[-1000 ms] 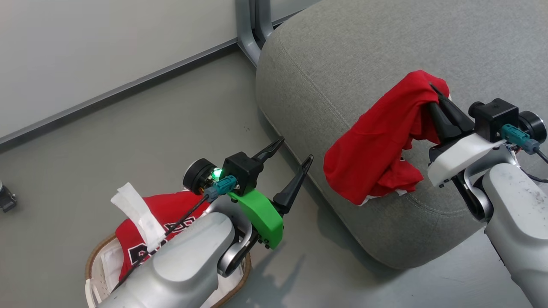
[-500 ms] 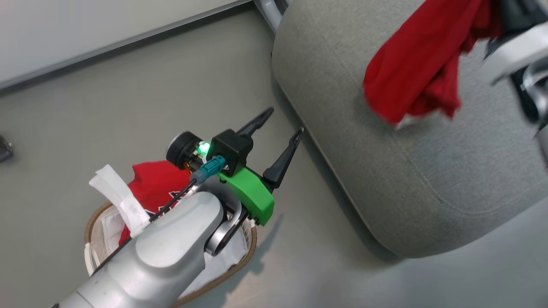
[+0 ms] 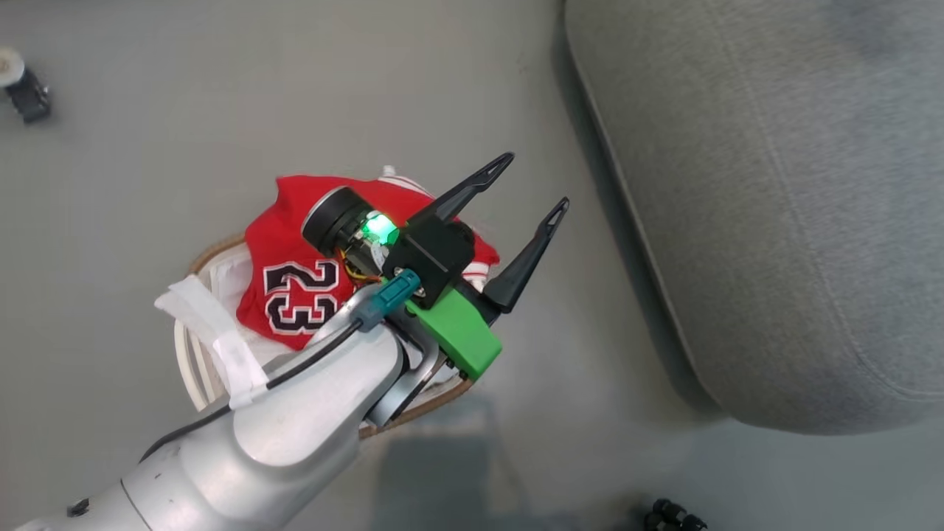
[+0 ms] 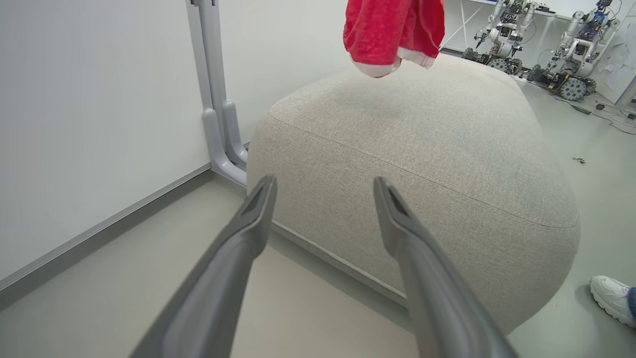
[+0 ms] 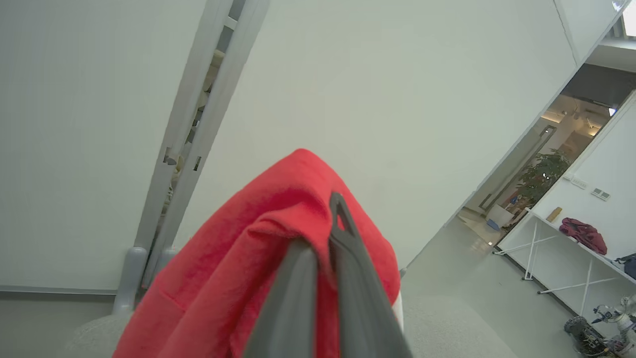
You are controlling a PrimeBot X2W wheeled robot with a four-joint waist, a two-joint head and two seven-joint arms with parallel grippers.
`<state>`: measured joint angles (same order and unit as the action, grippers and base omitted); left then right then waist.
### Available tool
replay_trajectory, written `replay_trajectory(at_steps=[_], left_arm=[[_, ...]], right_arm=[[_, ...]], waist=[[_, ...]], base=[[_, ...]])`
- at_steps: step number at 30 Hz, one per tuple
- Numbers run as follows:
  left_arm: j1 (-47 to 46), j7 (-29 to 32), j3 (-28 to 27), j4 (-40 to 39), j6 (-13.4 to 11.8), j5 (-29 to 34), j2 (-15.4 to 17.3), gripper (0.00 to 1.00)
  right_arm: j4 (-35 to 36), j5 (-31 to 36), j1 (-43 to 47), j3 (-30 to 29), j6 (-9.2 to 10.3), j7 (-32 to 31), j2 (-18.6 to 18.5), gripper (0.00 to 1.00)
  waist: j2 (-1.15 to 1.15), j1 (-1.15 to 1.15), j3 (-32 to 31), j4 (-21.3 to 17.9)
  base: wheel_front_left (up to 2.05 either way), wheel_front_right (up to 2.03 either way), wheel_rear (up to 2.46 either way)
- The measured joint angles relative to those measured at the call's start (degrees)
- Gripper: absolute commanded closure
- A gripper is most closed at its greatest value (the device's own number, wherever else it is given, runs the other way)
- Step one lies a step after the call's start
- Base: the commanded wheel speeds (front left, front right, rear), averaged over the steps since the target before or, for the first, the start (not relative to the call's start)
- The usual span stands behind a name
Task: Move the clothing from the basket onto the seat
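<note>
Grey floor (image 3: 147, 147) carries the basket (image 3: 193, 361) near the left edge of the seat (image 3: 774, 221); the red "23" jersey (image 3: 295, 295) lies in the basket. Left tool (image 3: 536, 178) hangs over the basket's seat-side rim, fingers spread wide, holding nothing. Right tool (image 5: 323, 228) is pinched closed on a red garment (image 5: 238, 258), which hangs over the seat's top.

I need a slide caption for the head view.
Left gripper, open, between the basket with the jersey and the grey seat.
</note>
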<state>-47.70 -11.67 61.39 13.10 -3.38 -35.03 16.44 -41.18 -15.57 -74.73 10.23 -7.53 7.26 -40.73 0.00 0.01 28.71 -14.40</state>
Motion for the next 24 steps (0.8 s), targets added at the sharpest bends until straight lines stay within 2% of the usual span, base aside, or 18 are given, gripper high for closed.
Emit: replay_trajectory(at_steps=[2,7,16,17,18,19,24], left_arm=[[-0.5,0.1,0.3,-1.2,-0.2,0.5,0.0,0.0],[-0.7,0.6,1.1,-2.6,-0.7,1.3,0.1,0.0],[-1.1,1.6,1.5,-3.5,-1.2,1.4,1.0,0.0],[-1.1,1.8,1.5,-3.5,-1.2,1.4,1.1,0.0],[-1.1,1.9,1.5,-3.6,-1.2,1.4,1.1,0.0],[-1.1,1.9,1.5,-3.6,-1.2,1.4,1.1,0.0],[-1.1,1.9,1.5,-3.3,-1.2,1.3,1.4,0.0]], right_arm=[[-2.8,0.7,-0.1,-2.3,0.01,1.1,0.5,1.0],[-11.8,3.5,1.8,-7.8,0.0,4.2,4.6,1.0],[-21.2,7.2,4.9,-10.7,0.0,6.5,10.9,1.0],[-21.8,8.2,5.3,-10.3,0.0,6.8,11.1,0.78],[-22.1,8.4,5.6,-10.4,0.0,6.9,11.3,0.47],[-22.7,8.3,5.7,-10.8,0.0,7.0,11.7,0.0],[-23.4,7.9,7.3,-10.8,0.0,7.6,13.6,0.0]], waist=[[0.0,0.0,1.6,1.1],[0.0,0.01,5.3,3.9],[0.0,0.0,9.3,6.4],[0.0,0.0,9.5,6.4],[0.0,0.0,9.6,6.3],[0.0,0.0,9.7,6.1],[0.0,0.0,9.3,5.0]], base=[[0.0,0.0,0.0],[0.0,0.0,0.0],[0.0,0.0,0.0],[0.0,0.0,0.0],[0.0,0.0,0.0],[0.0,0.0,0.0],[0.0,0.0,0.0]])
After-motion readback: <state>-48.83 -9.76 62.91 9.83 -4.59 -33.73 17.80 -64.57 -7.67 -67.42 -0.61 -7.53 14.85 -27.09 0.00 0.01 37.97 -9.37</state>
